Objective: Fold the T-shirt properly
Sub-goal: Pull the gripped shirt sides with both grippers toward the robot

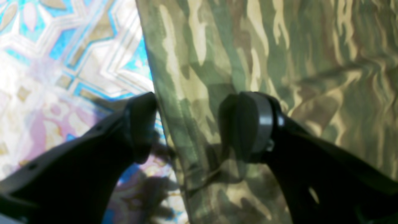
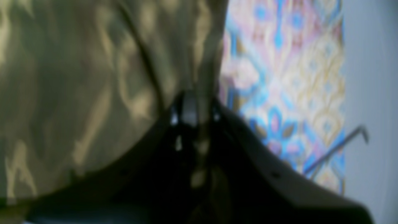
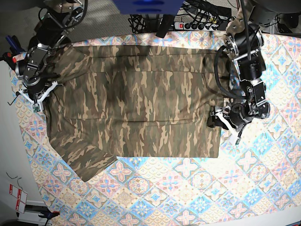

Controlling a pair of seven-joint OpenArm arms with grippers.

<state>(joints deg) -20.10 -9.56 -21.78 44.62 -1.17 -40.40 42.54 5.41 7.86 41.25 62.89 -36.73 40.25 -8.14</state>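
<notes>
At the scene's left, the right claw (image 3: 46, 92) is clamped on the T-shirt's (image 3: 141, 103) left edge. The T-shirt lies spread flat across the patterned cloth (image 3: 188, 188) covering the counter. At its right hem, the left claw (image 3: 217, 117) stands open, one finger (image 1: 245, 124) over fabric.

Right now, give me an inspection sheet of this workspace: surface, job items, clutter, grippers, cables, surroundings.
Surface: patterned cloth in pastel blue and pink covers the table.
Job's things: camouflage T-shirt lies spread flat; one sleeve sticks out at the near corner.
Clutter: nothing seen on the cloth.
Grippers: left gripper is open, straddling the shirt's edge; right gripper is shut on shirt fabric, view blurred.
Cables: power strip and tangled wires beside the table; black cable loops along the left arm.
Surroundings: pale floor beside the table.
</notes>
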